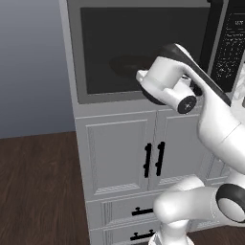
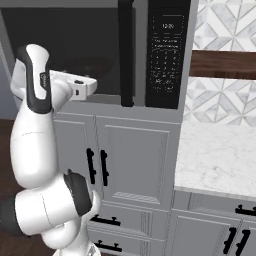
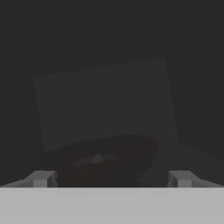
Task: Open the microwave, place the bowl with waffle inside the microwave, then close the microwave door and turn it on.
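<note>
The bowl [image 3: 103, 162] sat inside the microwave [image 2: 165, 55], low in the hand view, seen dimly through the dark tinted window. A small pale patch at its middle may have been the waffle [image 3: 97, 158], though the tint made it hard to tell. In the left base view the bowl appeared as a faint dark round shape [image 1: 127, 64] behind the glass.

The microwave door [image 1: 139, 48] lay flush in its grey frame, its long black bar handle [image 2: 126, 50] upright just beside the tall black control panel [image 2: 167, 52].

The hand [image 3: 111, 178] pointed straight at the window, close to the glass. Its two finger tips [image 3: 40, 178] stood far apart at either side of the view, nothing between them.

The arm's forearm crossed the lower right part of the window in the left base view, near the door's bottom edge. Below were grey cabinet doors [image 1: 119, 155] with black handles, then drawers. To the right, a pale marble surface [image 2: 220, 155] lay bare, with patterned tile behind it. Dark wood floor [image 1: 38, 191] stretched open to the left.
</note>
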### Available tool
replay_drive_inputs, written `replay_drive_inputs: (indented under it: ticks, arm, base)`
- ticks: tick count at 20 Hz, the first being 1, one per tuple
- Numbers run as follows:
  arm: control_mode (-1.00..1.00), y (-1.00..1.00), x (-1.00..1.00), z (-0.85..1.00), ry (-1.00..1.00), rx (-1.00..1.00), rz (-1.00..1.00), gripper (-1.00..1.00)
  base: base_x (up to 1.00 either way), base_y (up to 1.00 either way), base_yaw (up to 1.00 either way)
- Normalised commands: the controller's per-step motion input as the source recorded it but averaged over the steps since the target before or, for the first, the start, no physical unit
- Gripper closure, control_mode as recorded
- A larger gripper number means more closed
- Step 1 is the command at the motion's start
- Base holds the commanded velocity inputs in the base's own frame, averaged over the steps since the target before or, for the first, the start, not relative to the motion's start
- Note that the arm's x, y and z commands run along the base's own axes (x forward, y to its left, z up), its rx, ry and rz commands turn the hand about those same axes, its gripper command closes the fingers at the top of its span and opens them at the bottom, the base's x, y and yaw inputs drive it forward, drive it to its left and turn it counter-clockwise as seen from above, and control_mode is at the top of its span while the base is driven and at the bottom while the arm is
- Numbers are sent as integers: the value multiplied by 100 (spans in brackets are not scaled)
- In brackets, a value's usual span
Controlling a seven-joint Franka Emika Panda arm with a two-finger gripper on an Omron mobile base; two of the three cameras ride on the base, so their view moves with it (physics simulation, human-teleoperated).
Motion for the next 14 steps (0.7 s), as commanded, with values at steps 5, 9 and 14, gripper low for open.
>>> replay_drive_inputs:
  ticks: [5,9,14]
  arm:
    - [-100,-34,-89,22,0,-2,1,-100]
    - [-100,-61,-30,45,7,0,0,-100]
    - [-100,-63,-5,46,11,0,0,-100]
  base:
    - [0,0,0]
    - [0,0,0]
    - [0,0,0]
